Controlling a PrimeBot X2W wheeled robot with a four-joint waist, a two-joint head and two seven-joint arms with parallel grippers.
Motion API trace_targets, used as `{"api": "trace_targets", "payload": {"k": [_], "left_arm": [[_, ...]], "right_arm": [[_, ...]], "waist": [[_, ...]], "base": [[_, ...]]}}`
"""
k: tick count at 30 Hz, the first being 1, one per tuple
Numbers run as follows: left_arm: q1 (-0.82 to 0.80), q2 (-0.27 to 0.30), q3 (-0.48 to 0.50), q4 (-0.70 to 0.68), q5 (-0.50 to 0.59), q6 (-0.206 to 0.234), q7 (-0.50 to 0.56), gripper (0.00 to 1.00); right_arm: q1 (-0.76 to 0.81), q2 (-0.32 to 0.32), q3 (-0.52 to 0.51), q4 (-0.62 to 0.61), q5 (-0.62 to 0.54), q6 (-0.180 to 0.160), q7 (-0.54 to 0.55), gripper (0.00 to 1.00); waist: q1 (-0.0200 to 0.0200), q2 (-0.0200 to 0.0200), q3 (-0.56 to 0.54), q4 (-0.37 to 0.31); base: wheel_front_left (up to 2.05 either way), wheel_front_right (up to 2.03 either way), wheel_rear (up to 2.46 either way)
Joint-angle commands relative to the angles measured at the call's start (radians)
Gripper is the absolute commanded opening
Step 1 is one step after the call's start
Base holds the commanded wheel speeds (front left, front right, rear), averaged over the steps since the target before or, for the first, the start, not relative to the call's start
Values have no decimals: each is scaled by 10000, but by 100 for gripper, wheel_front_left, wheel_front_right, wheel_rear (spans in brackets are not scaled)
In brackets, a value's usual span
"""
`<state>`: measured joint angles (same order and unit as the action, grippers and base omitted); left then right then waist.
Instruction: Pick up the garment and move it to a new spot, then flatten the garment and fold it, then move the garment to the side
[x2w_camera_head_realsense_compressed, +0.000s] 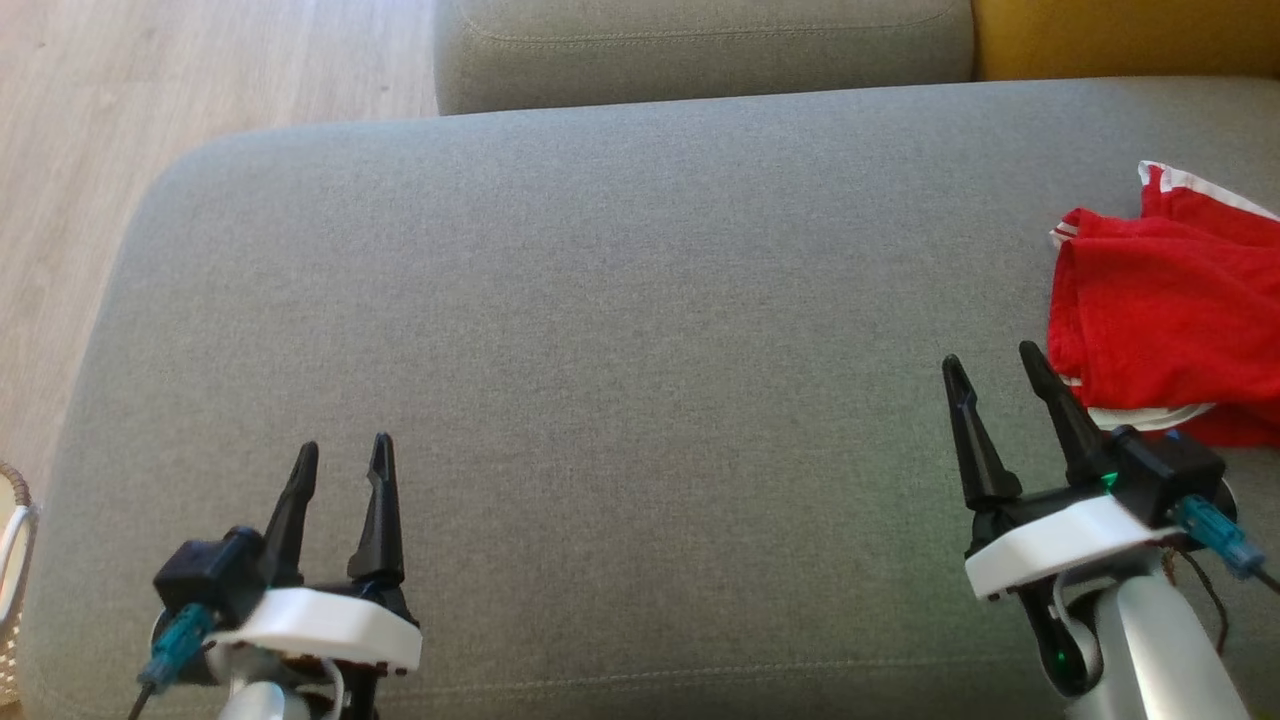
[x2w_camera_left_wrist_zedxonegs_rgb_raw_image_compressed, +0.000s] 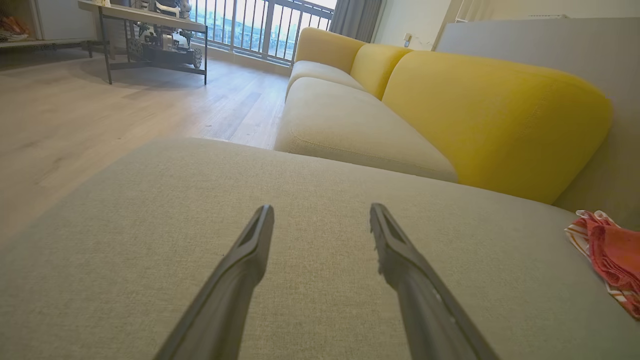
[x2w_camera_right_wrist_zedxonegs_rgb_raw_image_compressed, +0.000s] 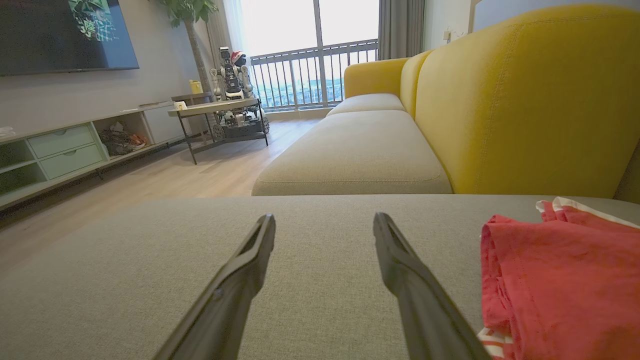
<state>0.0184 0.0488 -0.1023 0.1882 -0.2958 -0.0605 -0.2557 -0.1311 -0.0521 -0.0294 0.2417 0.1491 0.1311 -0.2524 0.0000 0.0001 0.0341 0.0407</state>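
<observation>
Left gripper (x2w_camera_head_realsense_compressed: 346, 443) wide open, holding nothing, low over the near left part of the grey sofa seat (x2w_camera_head_realsense_compressed: 600, 300). Right gripper (x2w_camera_head_realsense_compressed: 989, 354) also wide open, holding nothing, at the near right. Its outer finger is just beside the left edge of the red garment (x2w_camera_head_realsense_compressed: 1160, 310); can't tell if they touch. Garment is folded, red with white trim, lying on the seat's right side, partly cut off by the picture edge. Behind the seat are a second grey cushion (x2w_camera_head_realsense_compressed: 700, 50) and a yellow backrest (x2w_camera_head_realsense_compressed: 1120, 40). Wood floor (x2w_camera_head_realsense_compressed: 150, 100) on the left, wicker basket (x2w_camera_head_realsense_compressed: 12, 560) at the lower left edge.
</observation>
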Motion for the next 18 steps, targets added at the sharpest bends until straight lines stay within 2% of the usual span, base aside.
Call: {"api": "trace_targets", "payload": {"k": [1, 12, 13, 18], "left_arm": [[-252, 15, 373, -304, -114, -87, -61, 100], [-247, 15, 445, -289, -255, -104, -61, 100], [4, -4, 129, 29, -251, -102, 0, 0], [39, -11, 133, 403, -519, -109, 65, 0]], "right_arm": [[-210, 18, 253, -378, -91, -4, -93, 100], [-222, 18, 258, -372, -77, -4, -93, 100], [1, 0, 21, 0, 0, 0, 0, 0], [41, 8, -13, 408, 262, 0, 109, 0]], "waist": [[0, -1, -10, 5], [0, -1, 28, 13], [0, -1, 31, 13], [0, -1, 32, 5]], "base": [[0, 0, 0], [0, 0, 0], [0, 0, 0], [0, 0, 0]]}}
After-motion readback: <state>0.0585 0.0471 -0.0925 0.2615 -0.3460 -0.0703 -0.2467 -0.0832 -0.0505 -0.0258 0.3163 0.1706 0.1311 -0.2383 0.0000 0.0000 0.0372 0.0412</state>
